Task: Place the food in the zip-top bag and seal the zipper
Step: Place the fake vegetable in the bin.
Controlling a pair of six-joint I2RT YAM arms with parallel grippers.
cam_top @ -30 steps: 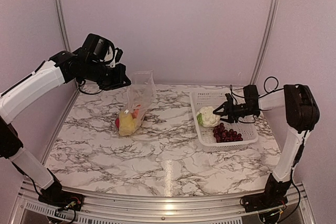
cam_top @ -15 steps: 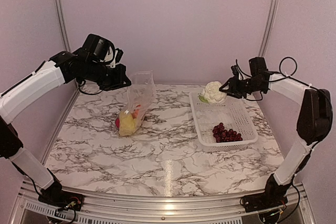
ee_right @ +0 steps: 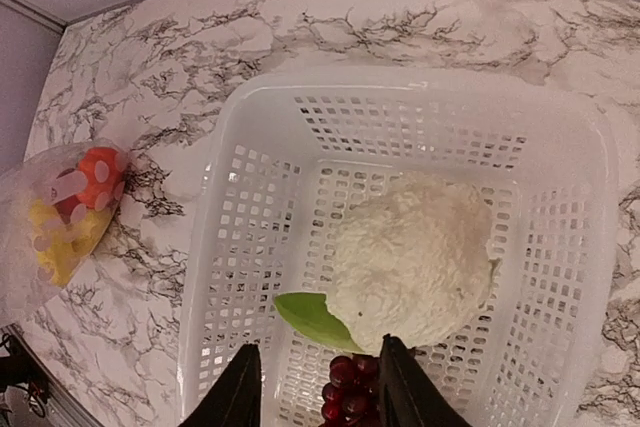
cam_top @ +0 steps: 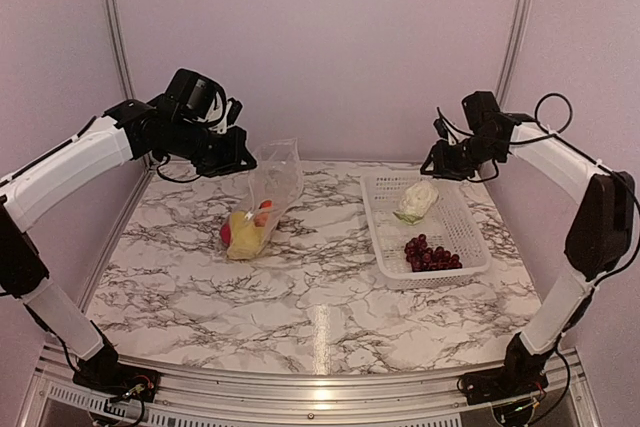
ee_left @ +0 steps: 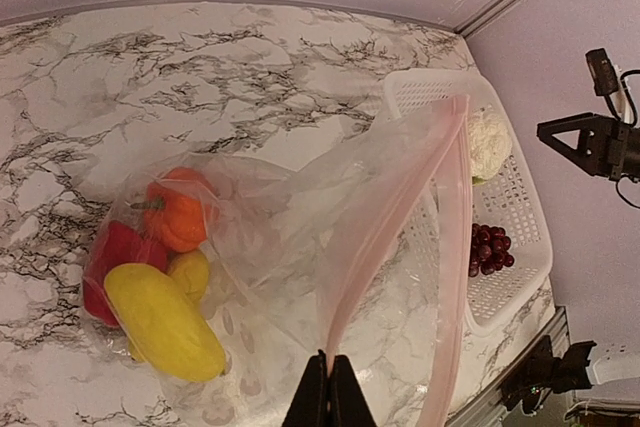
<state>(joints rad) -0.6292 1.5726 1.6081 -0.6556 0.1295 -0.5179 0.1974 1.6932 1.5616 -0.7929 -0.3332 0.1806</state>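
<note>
One cauliflower [ee_right: 410, 257] lies below parted right fingers [ee_right: 240, 392]; left fingers [ee_left: 308, 405] pinch zip-top bag [ee_left: 330, 217]

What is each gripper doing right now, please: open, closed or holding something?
Left gripper: closed on the mouth edge of the zip-top bag.
Right gripper: open, holding nothing, above the cauliflower in the basket.

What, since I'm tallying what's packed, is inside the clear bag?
An orange fruit, a red pepper and two yellow pieces lie in the zip-top bag. Anything beneath them is hidden. The cauliflower and grapes sit in the basket.
</note>
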